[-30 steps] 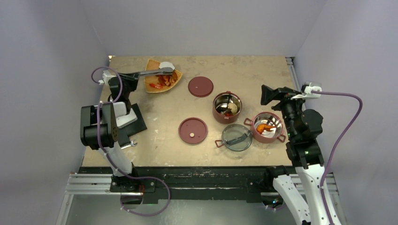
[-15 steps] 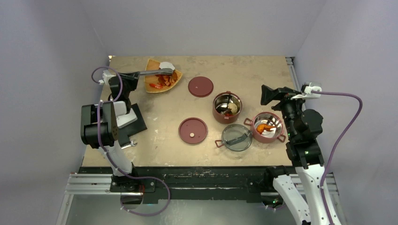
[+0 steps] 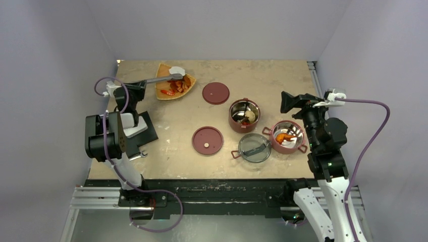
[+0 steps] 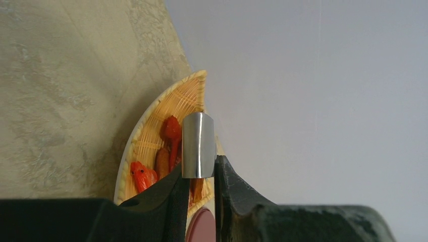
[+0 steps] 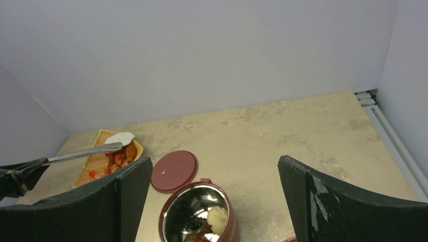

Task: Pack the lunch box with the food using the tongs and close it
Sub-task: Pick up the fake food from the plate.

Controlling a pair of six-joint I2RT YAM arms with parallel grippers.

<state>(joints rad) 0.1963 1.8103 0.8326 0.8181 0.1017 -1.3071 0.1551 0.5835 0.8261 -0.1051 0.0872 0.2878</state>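
Note:
My left gripper (image 3: 135,85) is shut on the handle end of the silvery tongs (image 3: 159,78) (image 4: 198,145), which reach right over the orange fan-shaped tray (image 3: 162,68). A flat white slice (image 3: 176,70) (image 5: 119,137) lies at the tongs' tips; whether it is pinched I cannot tell. Red and orange food (image 3: 177,86) (image 4: 143,175) lies in the tray. The lunch box is in parts: one dark-red bowl (image 3: 244,115) (image 5: 198,214) with a pale dumpling and dark pieces, another bowl (image 3: 287,136) with orange food. My right gripper (image 3: 288,102) (image 5: 214,166) hangs open above the bowls.
Two flat dark-red lids lie on the table, one behind the bowls (image 3: 216,93) (image 5: 174,171) and one toward the front (image 3: 207,139). The smoky clear lid (image 3: 254,147) rests beside the right bowl. A black block (image 3: 146,128) sits by the left arm.
My left wrist has drawn a little to the left, taking the tongs and the white slice slightly left over the tray. The right arm has not moved.

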